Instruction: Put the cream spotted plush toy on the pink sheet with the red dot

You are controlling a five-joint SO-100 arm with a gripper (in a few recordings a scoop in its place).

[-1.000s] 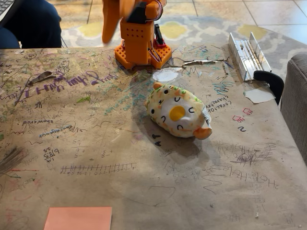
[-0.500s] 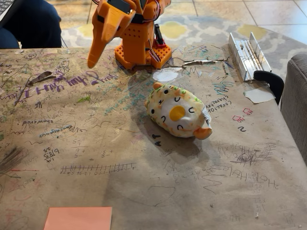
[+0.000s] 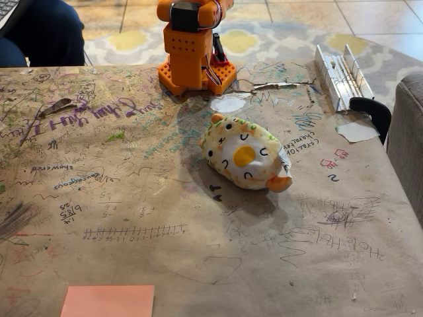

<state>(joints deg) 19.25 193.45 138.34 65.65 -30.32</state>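
The cream spotted plush toy [image 3: 244, 157] lay diagonally mid-tabletop, just in front of the arm base [image 3: 192, 56]; the pincer's opening could not be told.

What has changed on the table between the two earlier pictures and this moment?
Only the arm moved. Half a second ago its end effector hung over the table's far left part; now that part has swung up past the picture's top edge, leaving the orange base. Nothing was taken hold of. The cream spotted plush toy and the pink sheet stayed where they were, far apart.
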